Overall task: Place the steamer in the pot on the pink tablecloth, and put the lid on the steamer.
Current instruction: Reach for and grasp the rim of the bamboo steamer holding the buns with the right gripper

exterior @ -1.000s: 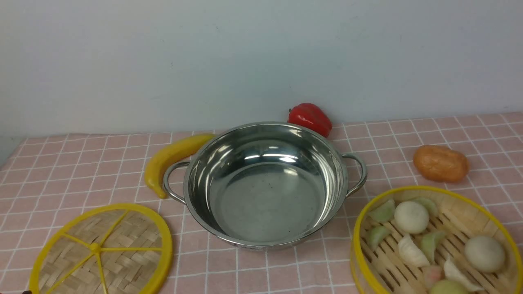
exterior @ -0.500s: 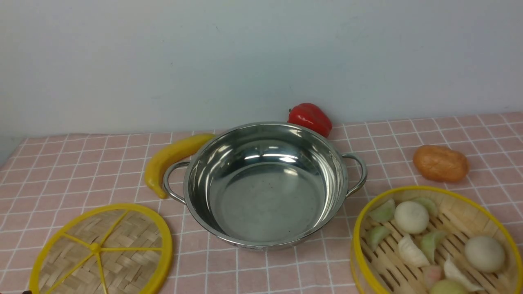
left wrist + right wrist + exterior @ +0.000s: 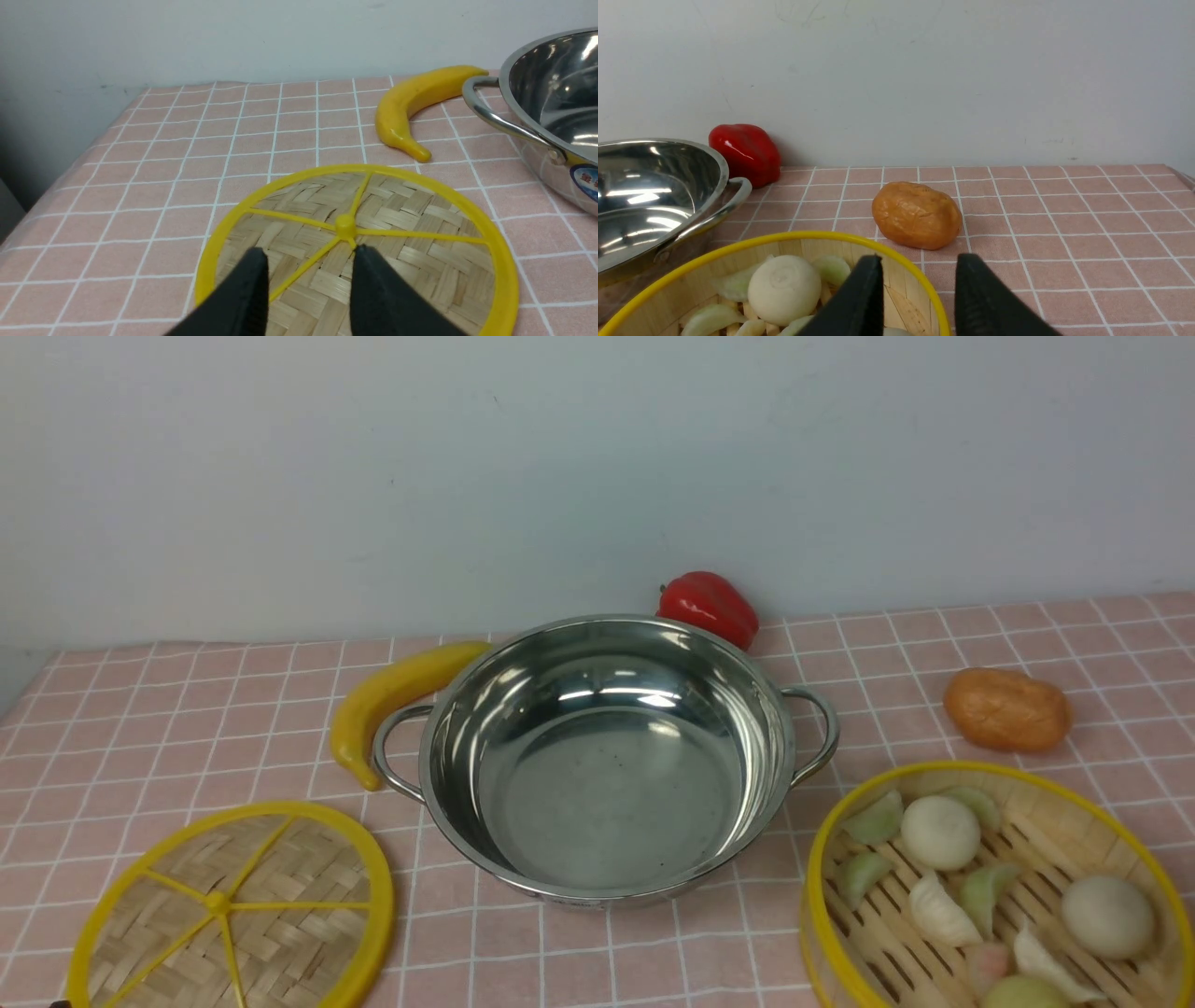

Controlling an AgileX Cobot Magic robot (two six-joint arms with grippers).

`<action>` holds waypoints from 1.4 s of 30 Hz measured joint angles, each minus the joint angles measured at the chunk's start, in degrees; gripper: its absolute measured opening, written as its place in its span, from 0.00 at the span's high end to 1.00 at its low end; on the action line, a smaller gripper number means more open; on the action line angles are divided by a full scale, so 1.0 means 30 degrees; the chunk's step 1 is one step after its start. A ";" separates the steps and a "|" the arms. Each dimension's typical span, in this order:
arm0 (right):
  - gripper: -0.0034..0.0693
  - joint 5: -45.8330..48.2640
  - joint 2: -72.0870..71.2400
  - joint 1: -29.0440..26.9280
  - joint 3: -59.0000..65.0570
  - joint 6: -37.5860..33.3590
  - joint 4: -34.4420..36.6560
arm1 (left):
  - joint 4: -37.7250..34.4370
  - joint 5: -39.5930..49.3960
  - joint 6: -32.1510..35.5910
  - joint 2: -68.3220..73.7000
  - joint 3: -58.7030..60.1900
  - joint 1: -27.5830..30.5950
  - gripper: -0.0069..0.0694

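The shiny pot [image 3: 448, 737] stands empty in the middle of the pink tablecloth [image 3: 168, 728]. The steamer [image 3: 810, 896], holding white buns and pale green dumplings, sits at the front right, apart from the pot. The flat woven lid [image 3: 233, 905] lies at the front left. Neither gripper shows in the front view. In the left wrist view my left gripper [image 3: 309, 254] hangs open over the lid [image 3: 397, 219], just short of its centre knob. In the right wrist view my right gripper [image 3: 919, 259] is open, its fingers either side of the steamer's [image 3: 784, 237] far yellow rim.
A yellow banana [image 3: 392, 695] lies against the pot's left handle. A red pepper [image 3: 709, 605] sits behind the pot by the wall. An orange-brown potato [image 3: 1008, 709] rests behind the steamer. The cloth drops off at the table's left edge [image 3: 70, 163].
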 joint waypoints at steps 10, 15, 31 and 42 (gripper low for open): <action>0.62 -0.4082 0.0000 0.0000 0.0000 0.3276 0.2302 | -0.5536 -0.4676 -0.2956 0.0000 0.0015 0.0000 0.59; 0.62 -0.6794 0.0000 0.0000 0.0000 0.4005 0.2805 | -0.7211 -0.6956 -0.3542 0.0000 0.0015 0.0000 0.59; 0.62 -1.8108 0.0000 0.0000 0.0000 0.4859 0.2883 | -0.7336 -1.0341 -0.3541 0.0000 0.0015 0.0000 0.59; 0.62 -2.0120 0.0000 0.0000 0.0000 0.5486 0.1745 | -0.7336 -1.0445 -0.3541 0.0000 0.0015 0.0000 0.59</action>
